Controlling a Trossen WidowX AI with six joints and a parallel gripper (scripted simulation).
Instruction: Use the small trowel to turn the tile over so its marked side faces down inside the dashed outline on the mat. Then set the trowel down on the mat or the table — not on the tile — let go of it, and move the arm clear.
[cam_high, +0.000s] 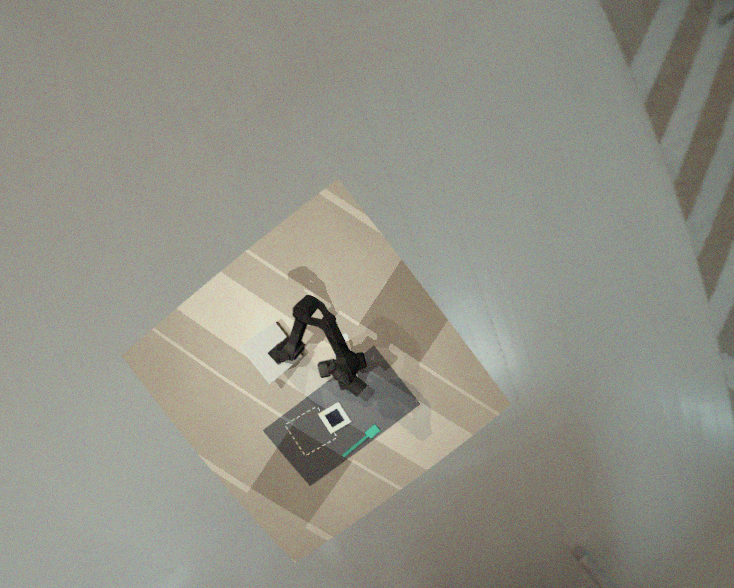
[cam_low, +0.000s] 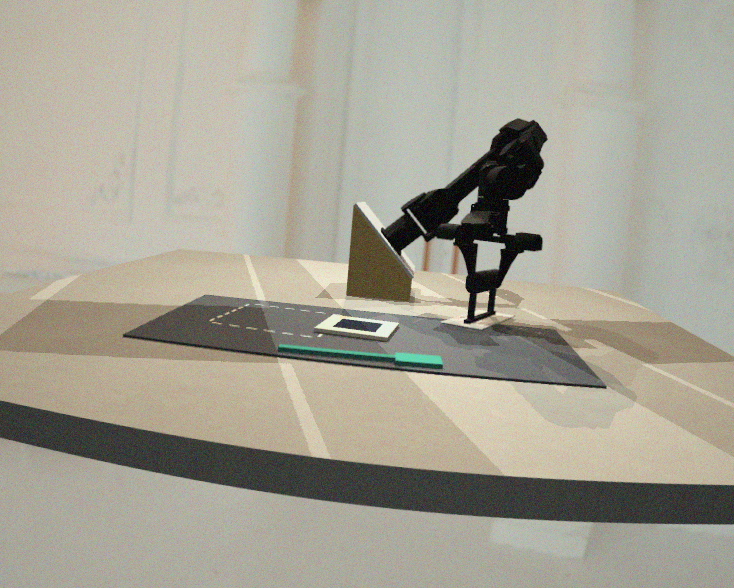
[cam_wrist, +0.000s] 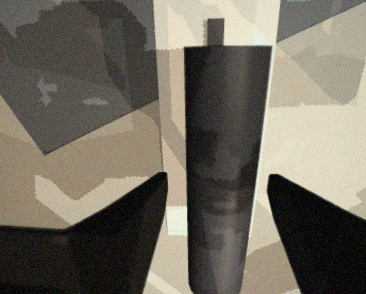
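Observation:
The trowel has a black cylindrical handle (cam_low: 482, 281) (cam_wrist: 225, 110) raised on thin posts above a flat pale blade (cam_wrist: 175, 222) (cam_low: 456, 322), which rests at the back edge of the dark mat (cam_high: 311, 471) (cam_low: 171, 324). My gripper (cam_low: 488, 274) (cam_wrist: 217, 181) is open and lowered around the handle, one finger on each side, with a gap on both sides in the wrist view. The square tile (cam_high: 334, 418) (cam_low: 359, 325) lies flat, its dark marked side up, partly over the right edge of the dashed outline (cam_high: 306, 454) (cam_low: 211, 320). The arm hides the trowel's handle in the top view.
A green stick with a block end (cam_high: 372, 431) (cam_low: 418, 360) lies on the mat along its front edge, beside the tile. The arm's wedge-shaped base (cam_low: 376, 263) stands behind the mat.

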